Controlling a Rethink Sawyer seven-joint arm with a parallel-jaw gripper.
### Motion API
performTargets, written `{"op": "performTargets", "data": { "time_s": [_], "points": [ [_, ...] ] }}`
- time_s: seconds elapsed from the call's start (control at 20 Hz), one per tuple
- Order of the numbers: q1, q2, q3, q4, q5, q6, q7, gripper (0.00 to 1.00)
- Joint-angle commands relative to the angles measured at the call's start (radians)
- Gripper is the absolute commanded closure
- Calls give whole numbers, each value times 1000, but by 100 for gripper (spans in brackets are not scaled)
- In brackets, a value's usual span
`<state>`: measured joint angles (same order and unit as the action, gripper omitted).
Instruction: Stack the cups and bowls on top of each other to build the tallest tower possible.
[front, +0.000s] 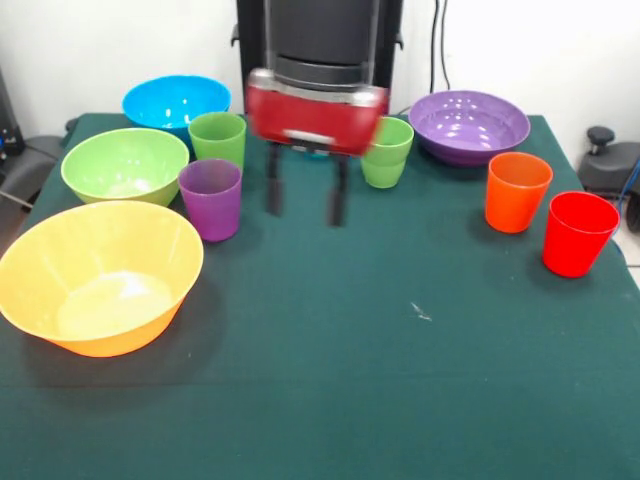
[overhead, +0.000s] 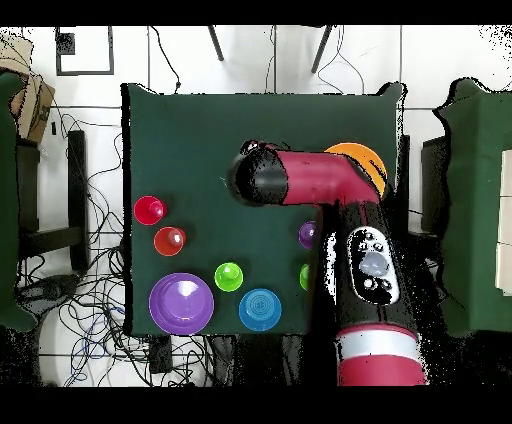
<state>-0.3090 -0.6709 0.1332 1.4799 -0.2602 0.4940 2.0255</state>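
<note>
Counter (front: 400, 380): green cloth, all pieces standing apart; no tower begun.

Bowls, by size: orange bowl (front: 100, 275) at the near left corner; lime bowl (front: 125, 165) behind it; purple bowl (front: 470, 125) at the far right; blue bowl (front: 176, 102) at the far left. A fifth bowl, also blue, stands at the far middle.

Cups: red cup (front: 580, 233) and orange cup (front: 518, 191) on the right; purple cup (front: 211, 199) just beside the lime bowl; one green cup (front: 217, 138) behind it; the other green cup (front: 386, 152) beside the purple bowl.

Gripper (front: 305, 190): hanging above bare cloth between the purple cup and the right-hand green cup, fingers (front: 273, 180) spread and empty.

Judgement: the step in hand is a first pick. The orange bowl should serve as base. Any cup is best approached from directly above, one finger inside the rim, well clear of neighbouring bowls.

Obscured: in the overhead view the arm (overhead: 330, 180) covers most of the orange bowl and lime bowl; the gripper body is motion-blurred.
</note>
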Motion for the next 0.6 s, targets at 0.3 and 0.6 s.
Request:
{"op": "performTargets", "data": {
  "time_s": [0.3,0.6],
  "points": [
    [223,185,-77,-311,141,177,282,0],
    [277,216,-121,-363,188,197,300,0]
  ]
}}
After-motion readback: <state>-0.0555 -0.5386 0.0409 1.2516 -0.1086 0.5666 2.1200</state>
